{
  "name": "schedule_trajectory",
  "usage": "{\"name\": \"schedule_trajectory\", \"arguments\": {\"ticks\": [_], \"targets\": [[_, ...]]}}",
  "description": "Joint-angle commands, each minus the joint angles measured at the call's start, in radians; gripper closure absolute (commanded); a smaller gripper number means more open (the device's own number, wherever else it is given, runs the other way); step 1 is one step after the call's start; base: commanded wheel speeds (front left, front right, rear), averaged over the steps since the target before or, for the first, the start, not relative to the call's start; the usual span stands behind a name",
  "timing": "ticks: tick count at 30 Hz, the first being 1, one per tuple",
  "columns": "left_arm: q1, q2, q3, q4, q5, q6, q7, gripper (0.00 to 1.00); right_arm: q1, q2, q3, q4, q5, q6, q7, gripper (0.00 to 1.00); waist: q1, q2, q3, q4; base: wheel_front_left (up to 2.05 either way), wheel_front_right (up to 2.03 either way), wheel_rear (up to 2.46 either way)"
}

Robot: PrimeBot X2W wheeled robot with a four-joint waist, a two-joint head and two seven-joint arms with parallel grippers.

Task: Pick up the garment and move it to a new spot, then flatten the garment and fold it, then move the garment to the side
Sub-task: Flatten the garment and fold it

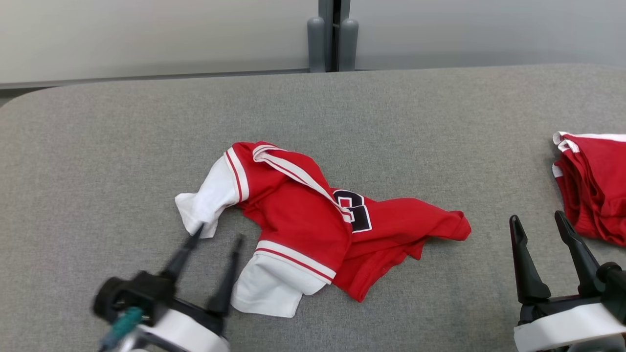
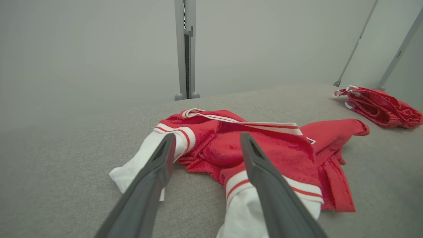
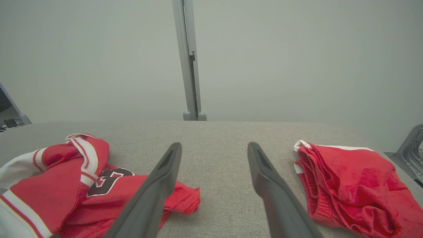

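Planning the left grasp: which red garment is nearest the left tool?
The crumpled red jersey with white sleeves and a black number; the left tool sits at its sleeves. The other red garment lies far right.

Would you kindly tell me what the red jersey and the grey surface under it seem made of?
The jersey looks like soft, matte knit fabric, perhaps fleecy: it lies in loose folds with a fuzzy nap. The grey surface seems woven upholstery cloth, matte, with a fine flecked weave.
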Motion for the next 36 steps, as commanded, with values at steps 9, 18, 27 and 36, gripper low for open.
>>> {"name": "schedule_trajectory", "arguments": {"ticks": [9,18,27,36], "targets": [[-0.085,-0.023,-0.237,0.049,0.064,-0.081,0.093,0.00,-0.037,-0.002,0.016,-0.010,-0.008,0.000,-0.005,0.00,0.0000,0.0000,0.076,-0.022,0.00,0.00,0.00],[-0.175,-0.024,-0.300,0.240,0.033,-0.092,0.192,0.00,-0.051,-0.002,0.010,0.000,0.004,0.000,-0.026,0.00,0.0000,0.0000,0.111,-0.059,0.00,0.00,0.00],[-0.231,-0.018,-0.302,0.229,0.019,-0.095,0.086,1.00,-0.052,-0.002,-0.002,0.012,0.015,0.000,-0.045,0.00,0.0000,0.0000,0.115,-0.058,0.00,0.00,0.00],[-0.184,0.046,-0.168,-0.054,-0.091,-0.050,0.017,1.00,-0.060,-0.002,-0.016,0.012,0.016,0.000,-0.037,0.00,0.0000,0.0000,0.113,-0.004,0.00,0.00,0.00]]}}
